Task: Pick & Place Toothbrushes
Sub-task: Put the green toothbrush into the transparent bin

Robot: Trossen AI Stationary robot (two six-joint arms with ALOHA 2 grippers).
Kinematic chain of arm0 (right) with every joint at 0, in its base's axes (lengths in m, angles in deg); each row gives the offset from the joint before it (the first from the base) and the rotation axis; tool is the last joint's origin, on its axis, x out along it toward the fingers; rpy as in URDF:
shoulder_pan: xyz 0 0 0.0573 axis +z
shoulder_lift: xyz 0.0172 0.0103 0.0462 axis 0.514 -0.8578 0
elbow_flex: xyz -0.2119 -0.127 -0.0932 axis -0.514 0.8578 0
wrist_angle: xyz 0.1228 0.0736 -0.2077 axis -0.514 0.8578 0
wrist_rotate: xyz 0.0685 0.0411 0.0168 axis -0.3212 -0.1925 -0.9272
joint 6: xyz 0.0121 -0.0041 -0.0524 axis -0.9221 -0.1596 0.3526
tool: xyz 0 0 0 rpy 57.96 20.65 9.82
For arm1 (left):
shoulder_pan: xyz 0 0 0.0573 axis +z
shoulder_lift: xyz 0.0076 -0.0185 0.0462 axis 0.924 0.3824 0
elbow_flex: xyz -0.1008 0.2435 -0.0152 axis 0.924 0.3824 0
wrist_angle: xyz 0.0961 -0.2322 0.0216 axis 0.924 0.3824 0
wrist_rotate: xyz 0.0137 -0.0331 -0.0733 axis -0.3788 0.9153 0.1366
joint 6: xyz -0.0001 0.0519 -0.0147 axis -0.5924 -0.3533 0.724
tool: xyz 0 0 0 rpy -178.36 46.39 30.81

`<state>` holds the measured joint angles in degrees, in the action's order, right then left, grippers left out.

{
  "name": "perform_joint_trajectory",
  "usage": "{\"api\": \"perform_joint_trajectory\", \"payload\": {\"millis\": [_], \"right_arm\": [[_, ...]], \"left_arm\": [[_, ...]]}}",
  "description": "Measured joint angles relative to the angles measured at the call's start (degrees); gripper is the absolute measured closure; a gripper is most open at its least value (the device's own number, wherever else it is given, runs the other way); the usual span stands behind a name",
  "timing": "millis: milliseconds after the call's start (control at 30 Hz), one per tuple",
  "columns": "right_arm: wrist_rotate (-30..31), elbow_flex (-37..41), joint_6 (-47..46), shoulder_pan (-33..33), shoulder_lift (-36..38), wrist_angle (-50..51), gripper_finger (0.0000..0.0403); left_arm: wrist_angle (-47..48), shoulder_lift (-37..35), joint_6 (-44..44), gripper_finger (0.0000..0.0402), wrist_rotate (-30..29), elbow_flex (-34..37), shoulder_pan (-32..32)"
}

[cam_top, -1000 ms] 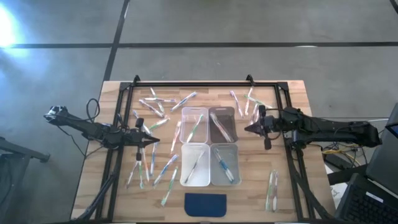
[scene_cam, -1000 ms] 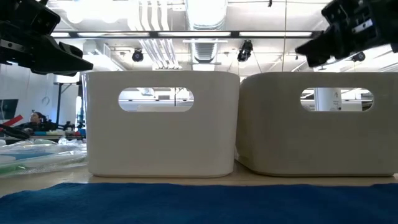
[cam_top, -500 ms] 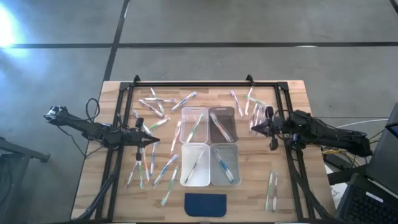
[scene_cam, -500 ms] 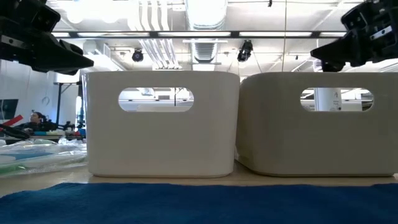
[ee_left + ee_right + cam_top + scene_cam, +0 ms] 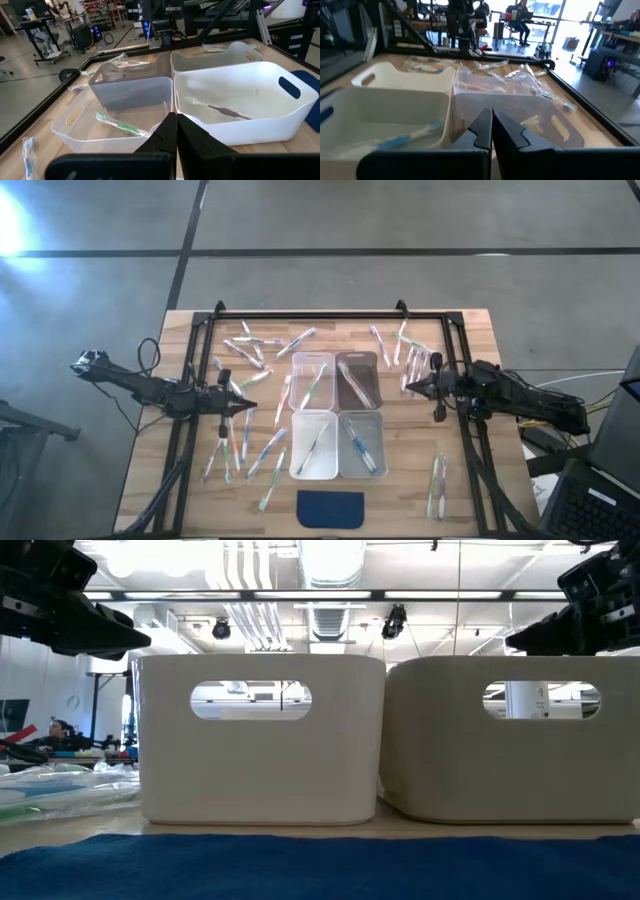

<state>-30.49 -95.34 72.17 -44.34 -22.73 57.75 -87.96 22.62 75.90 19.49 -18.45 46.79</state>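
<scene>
Many toothbrushes lie flat and loose on the wooden table: a group at the left (image 5: 243,442), some at the back (image 5: 268,345), some at the right (image 5: 402,348), and two near the front right (image 5: 437,483). Four bins (image 5: 338,415) stand in a square mid-table, each holding a toothbrush or two (image 5: 360,450). My left gripper (image 5: 250,406) hovers shut just left of the bins, over the left group; its shut fingertips (image 5: 176,131) point at the bins. My right gripper (image 5: 408,388) hovers shut right of the bins, fingertips (image 5: 491,125) together. Neither holds anything.
A dark blue pad (image 5: 331,508) lies at the table's near edge, in front of the bins. A black frame (image 5: 310,314) runs along the back and both sides of the table. In the low view the two near bins (image 5: 262,740) fill the middle.
My right gripper has drawn back from the bins toward the table's right edge and sunk a little, staying shut and empty.
</scene>
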Motion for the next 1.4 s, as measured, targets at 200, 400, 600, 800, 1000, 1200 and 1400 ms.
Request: {"api": "perform_joint_trajectory", "payload": {"millis": [200, 400, 600, 800, 1000, 1200, 1400], "right_arm": [[0.33, 0.00, 0.87, 0.00, -1.31, -0.03, 0.0394], [0.33, 0.00, 1.08, 0.00, -1.53, -0.06, 0.0394], [0.33, -0.02, 1.08, 0.00, -1.48, -0.05, 0.0394], [0.33, -0.02, 1.07, 0.00, -1.50, -0.06, 0.0394], [0.33, -0.02, 1.08, 0.00, -1.50, -0.06, 0.0394], [0.33, -0.04, 1.08, 0.00, -1.49, -0.07, 0.0394], [0.33, -0.07, 1.08, 0.00, -1.50, -0.08, 0.0394]], "left_arm": [[0.02, 0.00, 0.44, 0.0396, 0.11, 0.00, 0.00], [-0.55, 0.00, 0.18, 0.0396, 0.11, 0.00, 0.00], [-2.55, 0.02, 2.29, 0.0396, -2.37, 0.00, -0.03], [0.67, 0.01, 8.48, 0.0361, -15.48, -3.53, 0.05], [7.70, 1.41, 11.42, 0.0275, -16.67, -10.23, 0.13], [21.83, 7.16, 19.40, 0.0191, -17.66, -20.37, 0.14], [31.31, 18.70, 22.18, 0.0160, -8.33, -29.63, 0.13]]}}
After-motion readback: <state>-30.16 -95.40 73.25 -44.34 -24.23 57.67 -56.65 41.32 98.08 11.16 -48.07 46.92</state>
